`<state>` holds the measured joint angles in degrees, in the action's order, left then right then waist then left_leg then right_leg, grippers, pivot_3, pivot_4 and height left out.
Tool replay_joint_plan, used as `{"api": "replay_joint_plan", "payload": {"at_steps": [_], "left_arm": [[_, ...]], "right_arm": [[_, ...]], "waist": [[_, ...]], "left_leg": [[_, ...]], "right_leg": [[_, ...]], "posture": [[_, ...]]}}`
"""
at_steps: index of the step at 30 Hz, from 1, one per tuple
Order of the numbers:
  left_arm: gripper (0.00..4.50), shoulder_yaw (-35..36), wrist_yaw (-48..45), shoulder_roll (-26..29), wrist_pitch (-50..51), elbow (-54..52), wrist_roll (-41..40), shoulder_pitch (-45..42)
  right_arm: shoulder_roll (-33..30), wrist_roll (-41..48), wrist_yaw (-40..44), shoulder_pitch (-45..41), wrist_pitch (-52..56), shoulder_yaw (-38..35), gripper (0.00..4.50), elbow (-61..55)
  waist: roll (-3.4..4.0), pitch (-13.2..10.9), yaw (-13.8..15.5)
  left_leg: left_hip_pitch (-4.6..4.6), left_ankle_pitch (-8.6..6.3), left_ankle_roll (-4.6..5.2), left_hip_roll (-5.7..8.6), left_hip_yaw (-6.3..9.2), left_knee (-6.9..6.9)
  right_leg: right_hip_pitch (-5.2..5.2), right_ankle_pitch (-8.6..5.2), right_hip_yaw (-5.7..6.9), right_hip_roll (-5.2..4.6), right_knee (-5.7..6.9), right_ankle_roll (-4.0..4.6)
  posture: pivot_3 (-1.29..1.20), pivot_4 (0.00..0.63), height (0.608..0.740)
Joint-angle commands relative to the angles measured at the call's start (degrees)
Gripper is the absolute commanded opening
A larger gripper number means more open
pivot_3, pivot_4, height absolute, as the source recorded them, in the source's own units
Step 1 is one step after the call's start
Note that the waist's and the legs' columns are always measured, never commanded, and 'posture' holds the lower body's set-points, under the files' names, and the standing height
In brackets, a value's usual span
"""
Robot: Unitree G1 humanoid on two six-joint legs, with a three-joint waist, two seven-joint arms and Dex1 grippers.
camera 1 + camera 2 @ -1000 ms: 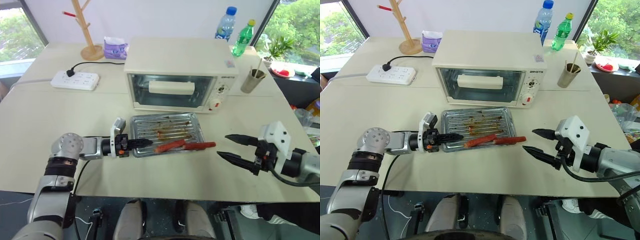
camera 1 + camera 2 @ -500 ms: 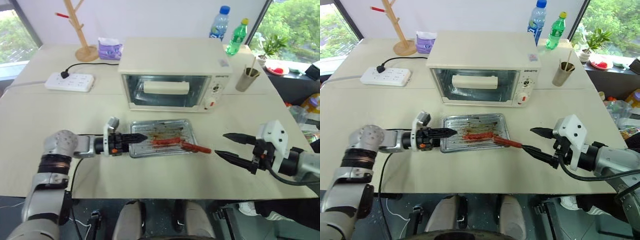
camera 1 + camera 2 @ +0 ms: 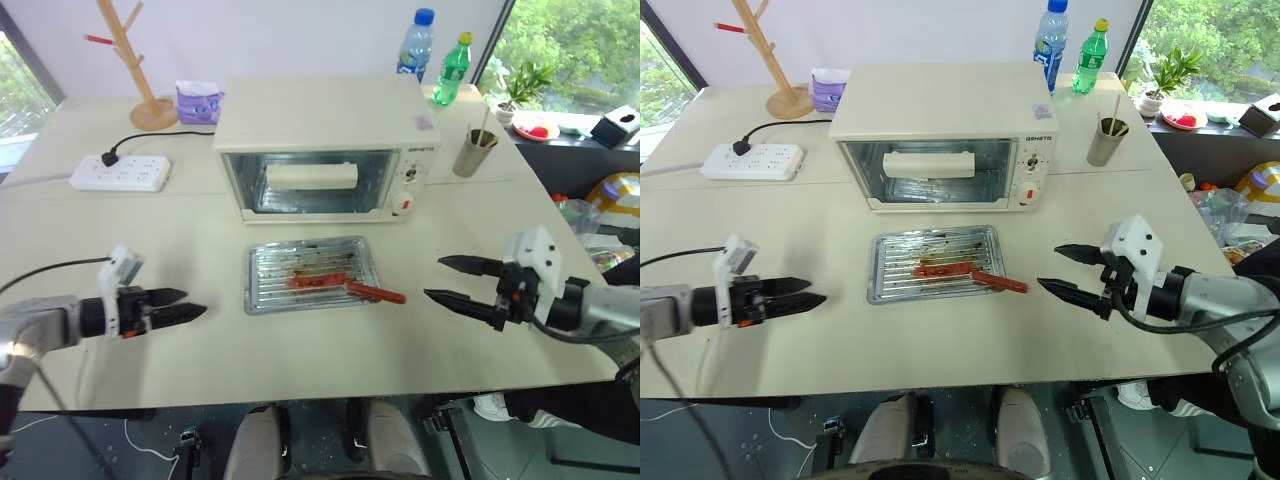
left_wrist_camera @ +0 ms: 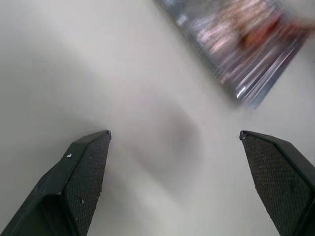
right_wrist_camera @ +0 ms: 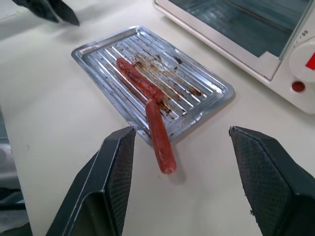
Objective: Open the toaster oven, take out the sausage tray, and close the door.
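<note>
The cream toaster oven (image 3: 325, 150) stands at mid-table, its glass door (image 3: 305, 185) upright against the front with its bar handle (image 3: 312, 177) across it. In front of it the silver sausage tray (image 3: 270, 280) lies flat on the table. One red sausage (image 3: 318, 281) rests on the tray, and another (image 5: 160, 135) hangs over its right edge onto the table. My left gripper (image 3: 193, 302) hovers well left of the tray, open, with nothing between its fingers (image 4: 83, 164). My right gripper (image 3: 433, 277) is open just right of the overhanging sausage and touches nothing.
A white power strip (image 3: 120, 172) with its cable lies at the back left, near a wooden rack (image 3: 125, 60) and a purple tissue pack (image 3: 198, 100). Two bottles (image 3: 415, 45) stand behind the oven, and a metal cup (image 3: 472, 152) to its right. The table's front edge (image 3: 320, 385) runs close below the tray.
My left gripper opened off the tray's left edge and drew away to the left, rolling as it went. The right gripper has hardly moved. The camera view has shifted.
</note>
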<state>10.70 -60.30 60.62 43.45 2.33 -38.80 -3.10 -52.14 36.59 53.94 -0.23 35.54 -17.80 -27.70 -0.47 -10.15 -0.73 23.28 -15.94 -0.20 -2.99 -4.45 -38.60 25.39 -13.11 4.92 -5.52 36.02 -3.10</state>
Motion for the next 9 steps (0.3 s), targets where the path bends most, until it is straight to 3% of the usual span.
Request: {"api": "replay_joint_plan", "payload": {"at_steps": [1,9], "left_arm": [[4.47,9.65,-7.38,6.13,-4.99,-7.66,-0.4,0.44],[4.47,14.73,-14.84,12.01,-5.19,-10.99,-1.17,-2.87]], "right_arm": [[-2.52,2.76,3.95,-4.93,0.9,-0.15,3.11,2.71],[-7.95,3.67,14.8,-12.66,2.05,4.42,3.11,9.2]], "waist": [[-0.17,-0.15,0.33],[-0.05,-0.29,1.47]], "left_leg": [[0.11,0.0,-0.01,0.01,-0.01,-0.01],[0.23,-0.02,0.01,0.22,-0.2,0.15]], "right_leg": [[0.11,0.0,0.01,0.02,0.01,0.0],[-0.04,0.04,0.04,-0.12,-0.54,-0.09]], "posture": [[0.0,0.15,0.722],[0.0,0.15,0.722]]}}
